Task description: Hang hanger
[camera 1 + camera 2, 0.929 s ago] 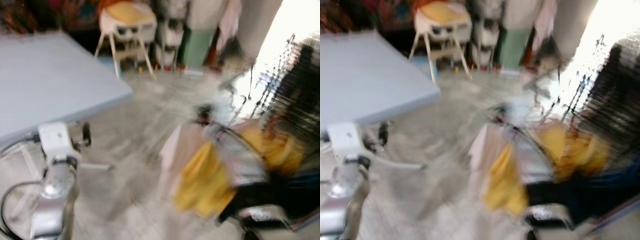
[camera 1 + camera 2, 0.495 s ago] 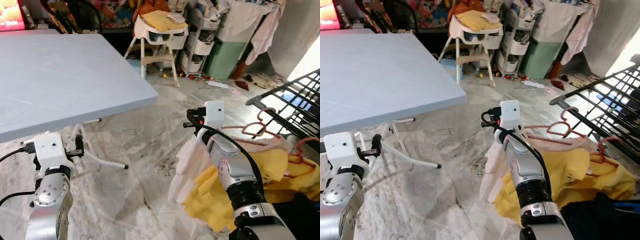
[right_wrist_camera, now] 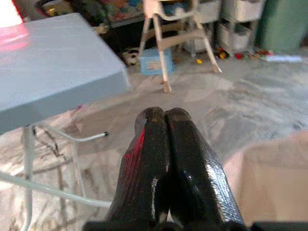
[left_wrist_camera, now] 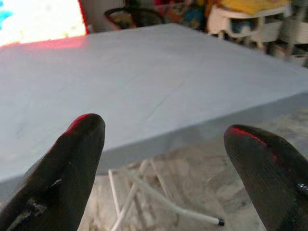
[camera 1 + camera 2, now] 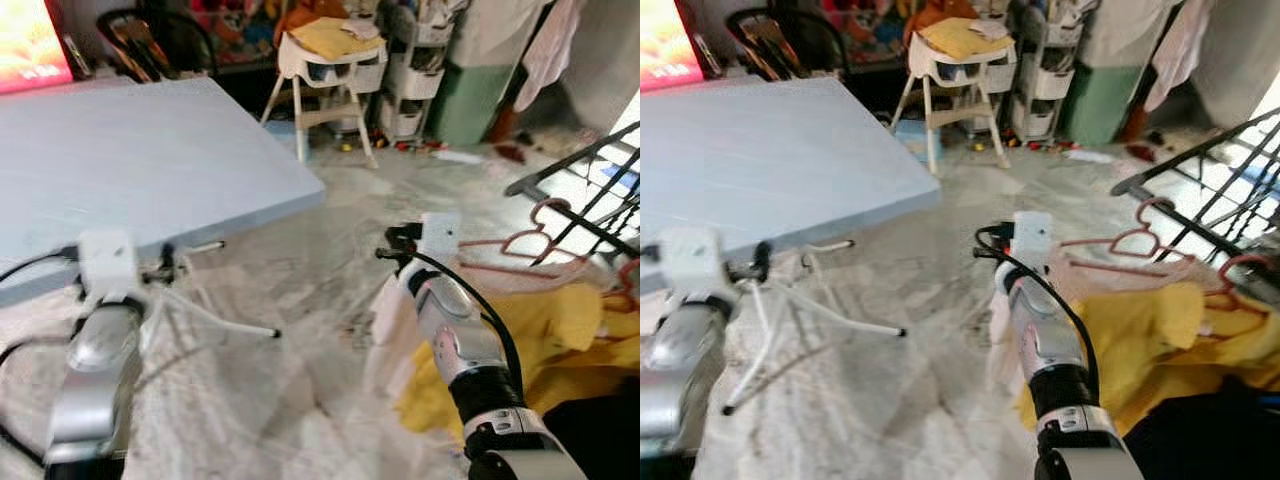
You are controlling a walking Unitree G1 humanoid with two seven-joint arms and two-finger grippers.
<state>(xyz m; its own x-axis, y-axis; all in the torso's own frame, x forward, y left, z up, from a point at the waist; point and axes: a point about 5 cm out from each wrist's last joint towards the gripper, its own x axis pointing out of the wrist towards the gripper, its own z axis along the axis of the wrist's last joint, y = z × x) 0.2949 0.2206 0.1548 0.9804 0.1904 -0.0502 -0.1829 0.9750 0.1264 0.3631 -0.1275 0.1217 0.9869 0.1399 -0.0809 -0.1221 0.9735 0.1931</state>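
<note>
Marble-patterned floor (image 5: 300,300) underfoot in a cluttered living space, with a pale blue folding table (image 5: 130,170) on white legs at left and a glowing red screen (image 5: 25,45) beyond its far corner. Against the back wall, a white high chair (image 5: 330,70) topped with a yellow cloth, white storage drawers (image 5: 415,75) and a green bin (image 5: 475,85) under draped laundry. At right, a black wire drying rack (image 5: 585,175), cut off by the frame edge, with yellow (image 5: 540,340) and pale pink clothes (image 5: 400,310) hanging from it. Pink hanger (image 5: 535,235) hooked on the rack's bar, a second pink hook (image 5: 628,280) partly cropped at the edge. Right gripper (image 3: 162,144) raised over the floor beside the clothes, black fingers pressed together on nothing, short of the hanger. Left gripper (image 4: 163,159) held near the table edge, fingers (image 4: 72,163) spread wide apart and empty. Contents of the drawers and small items scattered on the floor by the bin too blurred to identify.
</note>
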